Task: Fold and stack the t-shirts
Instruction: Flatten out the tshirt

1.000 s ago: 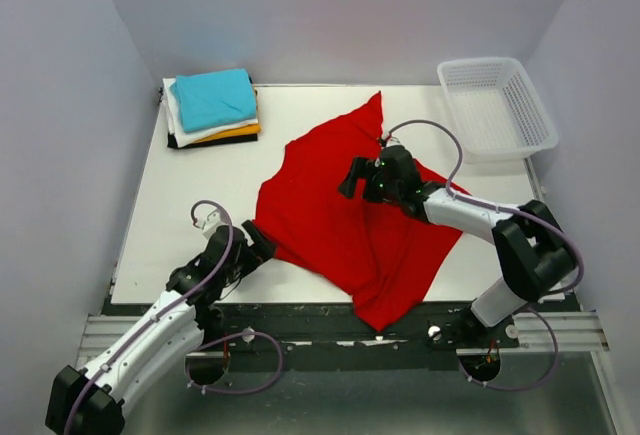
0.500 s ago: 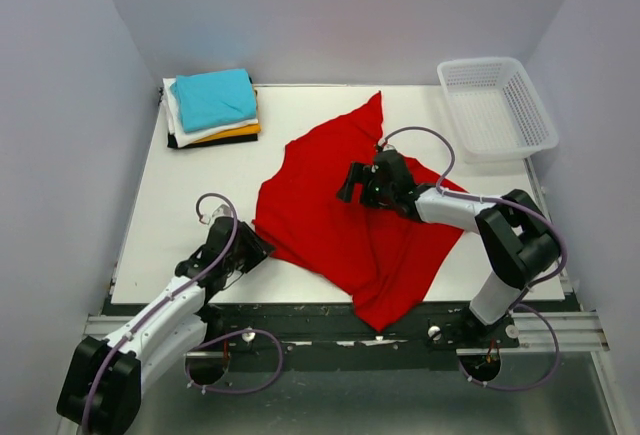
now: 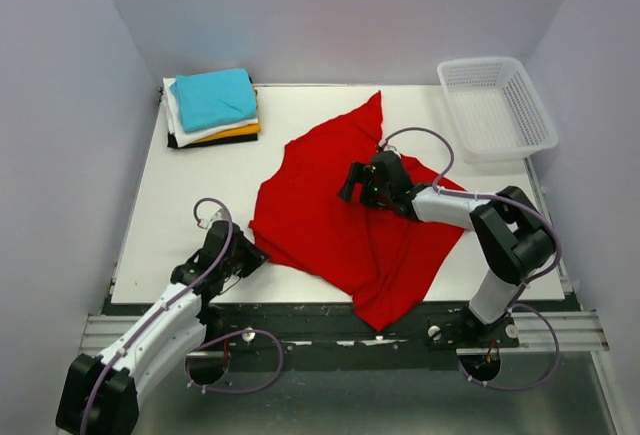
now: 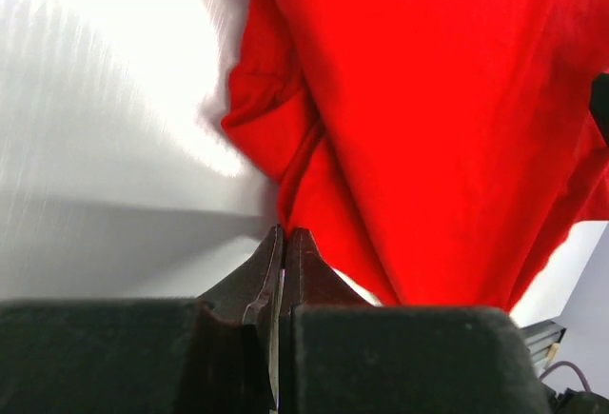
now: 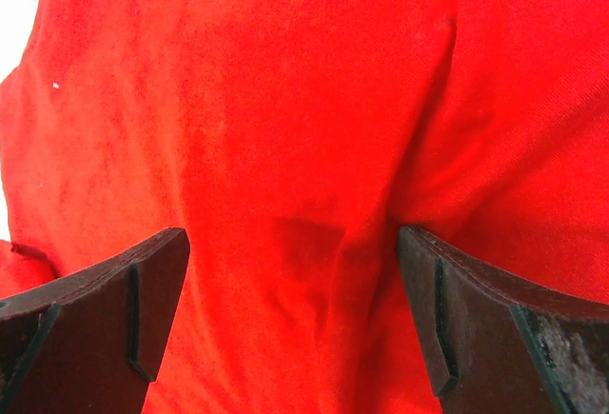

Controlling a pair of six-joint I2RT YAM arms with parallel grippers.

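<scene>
The red t-shirt (image 3: 340,215) lies spread and rumpled across the middle of the white table (image 3: 190,195). My left gripper (image 3: 250,253) is at its lower left edge. In the left wrist view that gripper (image 4: 284,233) is shut, with the hem of the red t-shirt (image 4: 428,100) pinched at the very tips. My right gripper (image 3: 350,183) hovers low over the shirt's middle. In the right wrist view it (image 5: 292,238) stands wide open, with red cloth (image 5: 285,100) below and nothing between the fingers. The folded t-shirts (image 3: 212,100) sit stacked at the back left, teal on top.
A white lattice basket (image 3: 540,115) stands at the back right corner. Grey walls close in the left, right and back sides. The shirt's lower tip hangs over the table's near edge (image 3: 380,320).
My left gripper has closed from wide open onto the shirt's lower left edge. The right gripper has sunk lower over the shirt and stayed open.
</scene>
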